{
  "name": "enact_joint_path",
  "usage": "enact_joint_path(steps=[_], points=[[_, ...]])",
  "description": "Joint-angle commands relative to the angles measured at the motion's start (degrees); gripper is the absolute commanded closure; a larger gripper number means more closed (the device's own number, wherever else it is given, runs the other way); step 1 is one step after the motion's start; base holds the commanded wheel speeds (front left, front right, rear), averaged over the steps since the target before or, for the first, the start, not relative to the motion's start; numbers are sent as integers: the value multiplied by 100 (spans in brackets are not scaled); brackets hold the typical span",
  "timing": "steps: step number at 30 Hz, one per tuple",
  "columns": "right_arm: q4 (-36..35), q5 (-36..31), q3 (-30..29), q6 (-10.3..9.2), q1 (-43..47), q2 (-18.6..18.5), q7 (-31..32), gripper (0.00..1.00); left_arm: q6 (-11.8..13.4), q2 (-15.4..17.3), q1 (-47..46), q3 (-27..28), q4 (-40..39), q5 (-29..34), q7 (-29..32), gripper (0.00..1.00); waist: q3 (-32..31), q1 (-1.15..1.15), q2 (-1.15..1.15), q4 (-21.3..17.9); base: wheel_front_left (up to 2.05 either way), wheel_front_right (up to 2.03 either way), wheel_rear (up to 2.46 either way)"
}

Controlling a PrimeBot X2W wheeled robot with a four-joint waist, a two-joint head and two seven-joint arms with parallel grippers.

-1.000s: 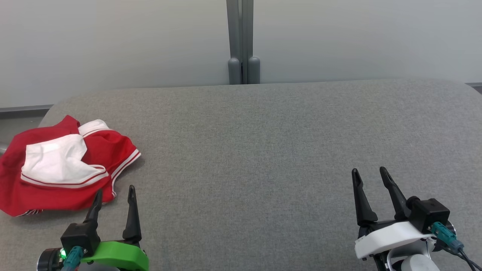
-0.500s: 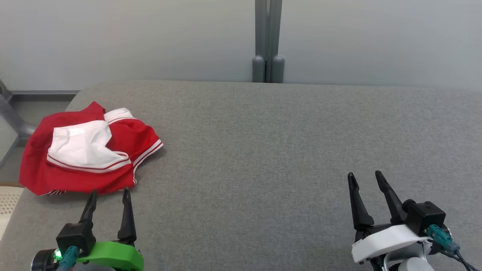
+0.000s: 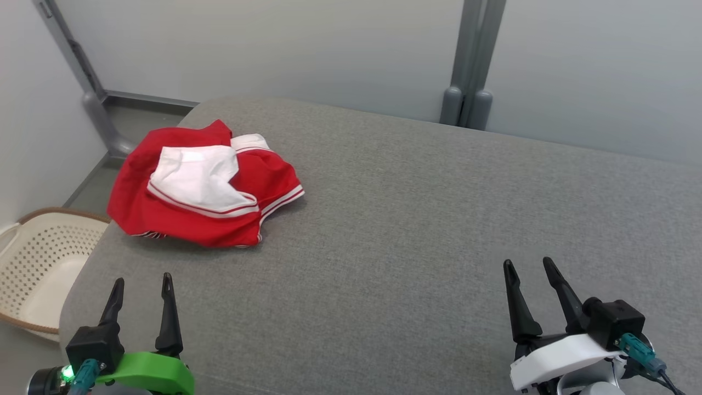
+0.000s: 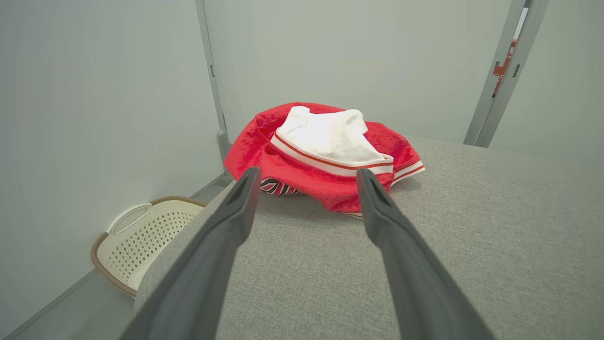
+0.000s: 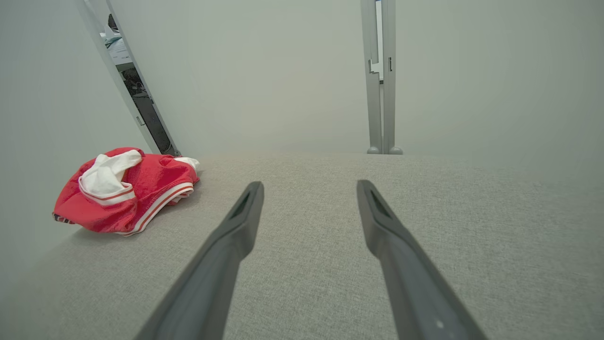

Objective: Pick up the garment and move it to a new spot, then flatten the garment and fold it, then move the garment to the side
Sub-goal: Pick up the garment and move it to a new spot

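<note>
A crumpled red garment (image 3: pixel 203 186) with white panels and white-striped hems lies in a heap near the far left corner of the grey table (image 3: pixel 417 219). My left gripper (image 3: pixel 141 282) stands open at the table's near left edge, well short of the garment (image 4: pixel 330 151), which lies straight ahead between its fingers in the left wrist view. At the near right my right gripper (image 3: pixel 527 264) is open with nothing in it, far from the garment (image 5: pixel 125 189), which lies off to the left in the right wrist view.
A cream perforated laundry basket (image 3: pixel 38 263) sits on the floor just off the table's left edge, and the basket (image 4: pixel 141 236) also appears in the left wrist view. Pale walls and a grey post (image 3: pixel 469 60) stand behind the table. The table's middle and right are bare cloth.
The head camera has swung left, so the whole scene shifted right and the basket came into view. The garment lies as before. Both grippers stay open.
</note>
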Motion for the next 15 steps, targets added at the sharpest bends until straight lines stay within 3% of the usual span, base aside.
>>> enact_joint_path(steps=[1,8,15], points=[[4,54,-13,1,48,-7,-18,0,15,67,13,30,-6,-33,14,0,-4,0,0,448,0,0,0],[30,123,35,1,45,-8,-18,0,67,138,47,49,-32,-53,3,0,-4,0,0,1061,0,0,0],[158,112,278,1,-170,-12,-18,0,240,143,250,256,-173,-183,-81,0,76,0,0,1182,0,0,0]])
